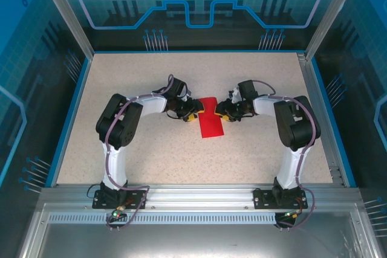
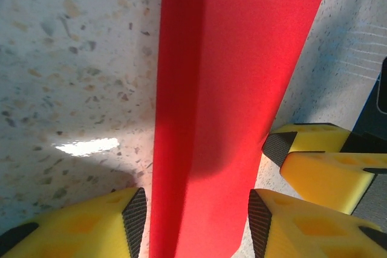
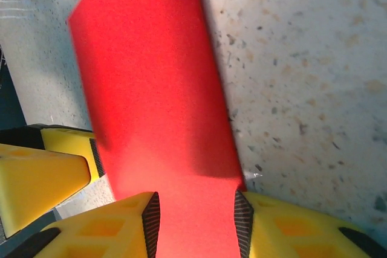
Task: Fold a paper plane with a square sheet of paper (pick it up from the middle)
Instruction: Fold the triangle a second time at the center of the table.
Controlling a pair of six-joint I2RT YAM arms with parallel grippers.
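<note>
The square sheet of paper (image 1: 211, 126) is bright red and lies as a narrow folded strip on the speckled table (image 1: 151, 161), near its middle. My left gripper (image 1: 195, 113) reaches its far end from the left, and my right gripper (image 1: 221, 112) reaches it from the right. In the left wrist view the paper (image 2: 224, 89) runs between the open jaws of the left gripper (image 2: 198, 225), with a gap at each pad. In the right wrist view the right gripper (image 3: 196, 225) straddles the paper (image 3: 157, 89), pads at its edges. No paper plane shape shows.
Blue side rails and clear walls (image 1: 72, 107) ring the table. The right gripper's yellow fingers (image 2: 314, 161) sit close beside the left jaws, and the left gripper's fingers (image 3: 42, 173) appear in the right wrist view. Open tabletop lies in front of and behind the paper.
</note>
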